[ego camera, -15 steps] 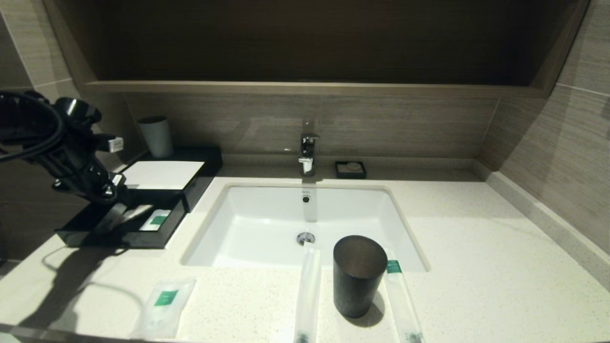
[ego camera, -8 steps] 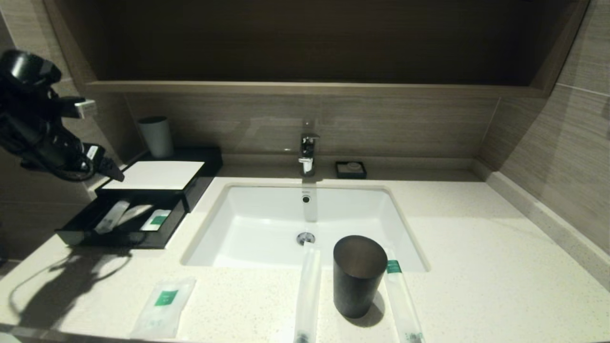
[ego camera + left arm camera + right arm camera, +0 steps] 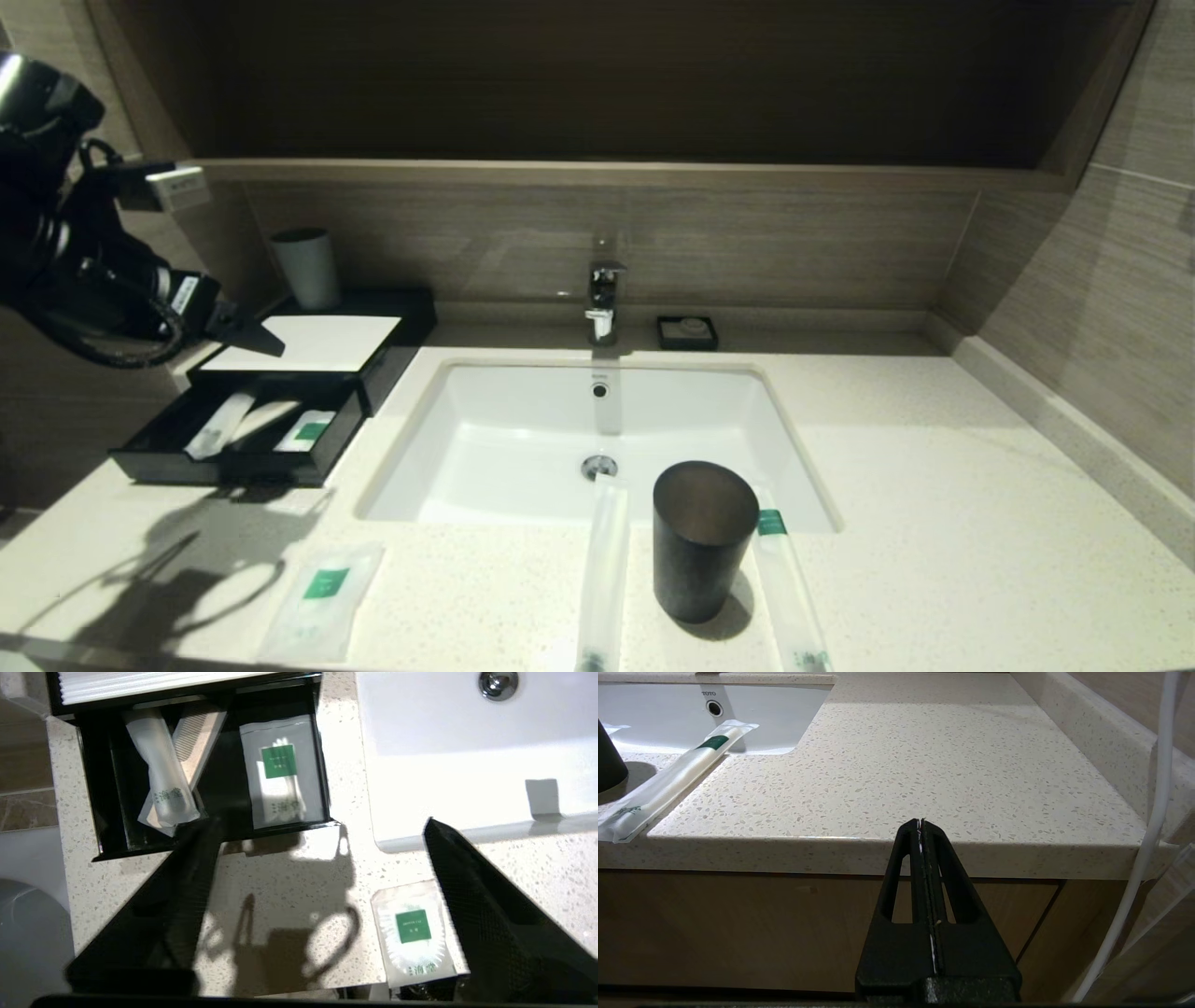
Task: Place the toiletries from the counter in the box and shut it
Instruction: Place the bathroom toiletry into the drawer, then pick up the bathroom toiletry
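Box (image 3: 308, 343) sits at the counter's (image 3: 934, 485) far left, drawer (image 3: 154, 446) pulled out toward the front, at about 9 o'clock from the sink (image 3: 523, 448). Inside the drawer: long sachet (image 3: 161, 772) lying over a comb (image 3: 198, 737), plus a flat green-label sachet (image 3: 280, 772) beside them. On the counter: short flat sachet (image 3: 322, 597) at 5 o'clock from the drawer, near the front edge; two long sachets, one (image 3: 602, 569) just left and one (image 3: 789, 588) just right of the dark cup (image 3: 702, 539), both overhanging the sink's front rim. Left gripper (image 3: 266, 341) hangs above the box's left side, jaws wide, nothing held. Right gripper (image 3: 922, 830) parked below the counter's front edge, fingers pressed together, empty.
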